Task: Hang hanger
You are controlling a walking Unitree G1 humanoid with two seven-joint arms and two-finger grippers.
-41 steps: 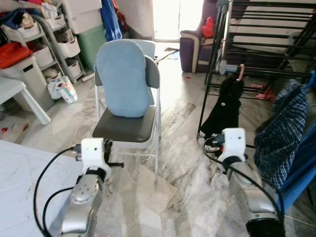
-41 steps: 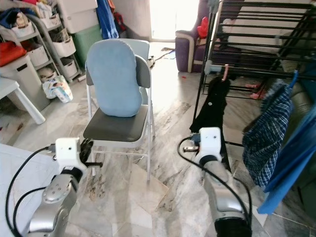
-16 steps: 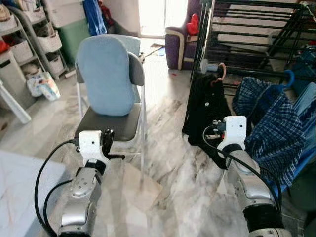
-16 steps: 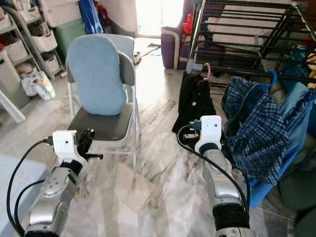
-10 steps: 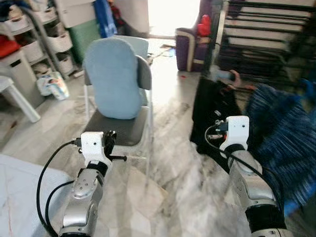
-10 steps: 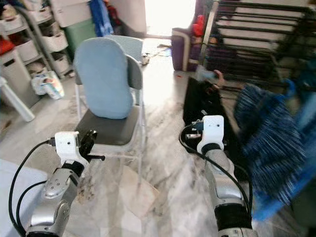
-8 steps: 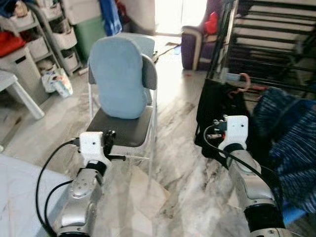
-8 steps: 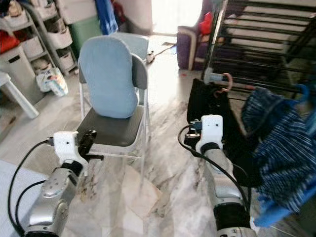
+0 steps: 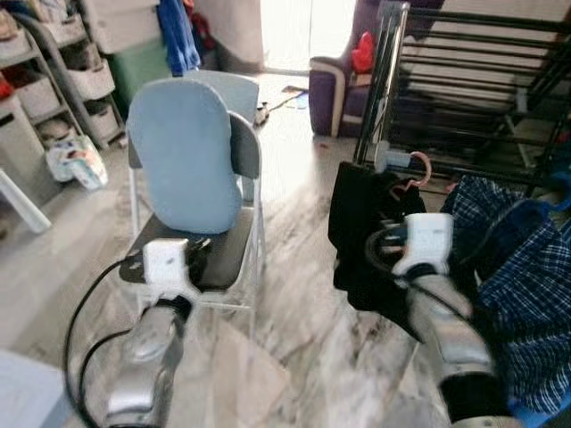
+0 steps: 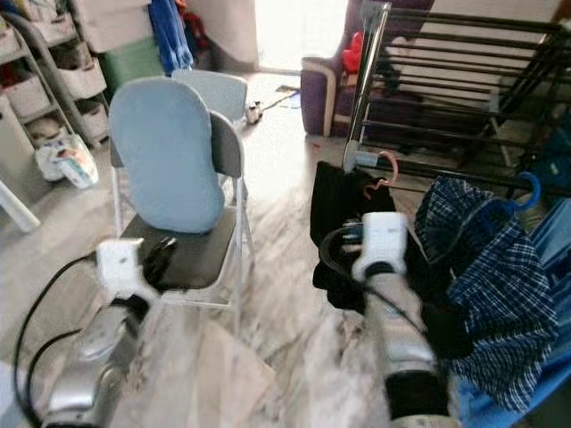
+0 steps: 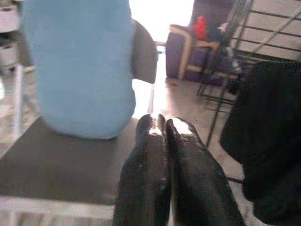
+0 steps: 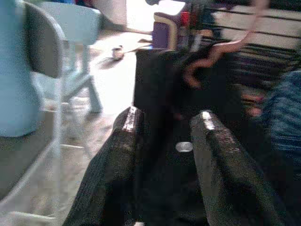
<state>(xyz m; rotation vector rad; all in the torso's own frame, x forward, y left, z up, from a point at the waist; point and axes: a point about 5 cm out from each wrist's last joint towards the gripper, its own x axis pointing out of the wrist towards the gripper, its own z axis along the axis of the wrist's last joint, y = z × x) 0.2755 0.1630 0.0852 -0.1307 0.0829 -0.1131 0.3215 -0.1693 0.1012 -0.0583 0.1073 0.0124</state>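
Observation:
A black garment (image 9: pixel 361 241) hangs on a pink hanger (image 9: pixel 416 171) from a low rail of the black drying rack (image 9: pixel 464 85). Beside it, a blue plaid shirt (image 10: pixel 486 267) hangs on a blue hanger (image 10: pixel 530 189). My right gripper (image 12: pixel 167 120) is open and points at the black garment, close in front of it, with the pink hook (image 12: pixel 221 47) above. My right wrist (image 9: pixel 425 239) is level with the garment's middle. My left gripper (image 11: pixel 163 123) is shut and empty, held over the front of the chair seat (image 11: pixel 56 160).
A grey folding chair with a light blue cushion (image 9: pixel 183 160) stands at the left, just ahead of my left arm. A purple sofa (image 9: pixel 332 76) is behind the rack. Shelves with baskets (image 9: pixel 76 80) line the far left. Marble floor (image 9: pixel 285 312) lies open between chair and rack.
The view has swung and come nearer to the rack as I moved. The black garment now lies right before my right gripper. Both arms have moved too.

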